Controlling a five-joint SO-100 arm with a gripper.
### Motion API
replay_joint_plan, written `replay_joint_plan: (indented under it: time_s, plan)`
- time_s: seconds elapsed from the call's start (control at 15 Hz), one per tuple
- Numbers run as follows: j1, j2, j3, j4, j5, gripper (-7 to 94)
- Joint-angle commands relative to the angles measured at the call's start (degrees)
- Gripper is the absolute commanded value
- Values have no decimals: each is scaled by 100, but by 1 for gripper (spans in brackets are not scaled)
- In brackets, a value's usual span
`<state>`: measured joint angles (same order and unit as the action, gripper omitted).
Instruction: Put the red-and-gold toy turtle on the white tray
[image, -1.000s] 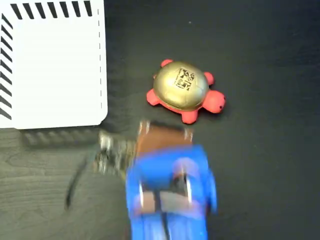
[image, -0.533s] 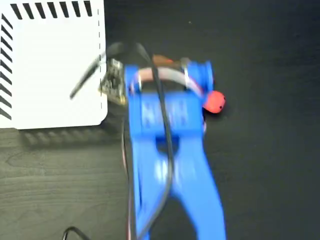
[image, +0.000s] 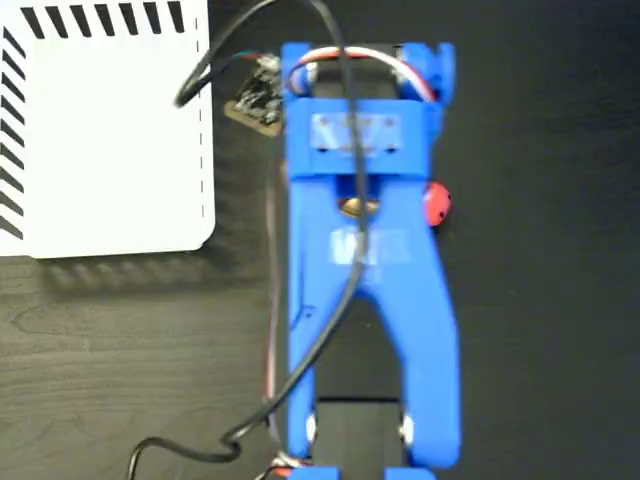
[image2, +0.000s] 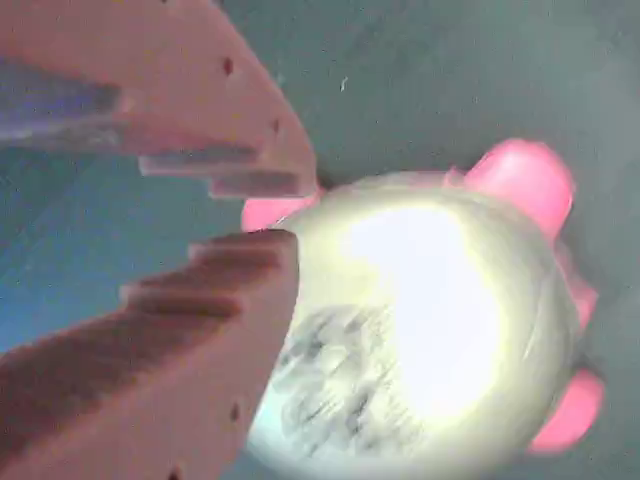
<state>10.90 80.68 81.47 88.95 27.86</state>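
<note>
- Red-and-gold toy turtle (image2: 430, 330) under my arm; claw (image2: 290, 215) nearly clenched, gripping nothing.
- Spread jaws, straddle shell before closing; white tray (image: 100, 130) waits.

In the fixed view the tray (image: 100, 130) sits in the upper left corner of the table (image: 540, 330). The arm (image: 365, 280) comes up from the bottom edge, just right of the tray, and lies right over the turtle (image: 437, 204), so only its head pokes out on the arm's right side. A cable (image: 240, 40) loops from the arm over the tray's right edge. In the wrist view the gripper (image2: 285, 215) is right above the turtle (image2: 430, 330), at its left.
</note>
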Motion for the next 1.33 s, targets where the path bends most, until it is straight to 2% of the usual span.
replay_joint_plan:
  time_s: [0.0,0.27,0.53,0.67,1.27]
  plan:
    - [97,237,-299,325,-211,16]
    - [149,308,-334,527,-527,45]
    - [88,-70,-272,404,-896,62]
    - [18,-545,-299,360,-923,65]
    - [62,-1318,-580,35,-949,65]
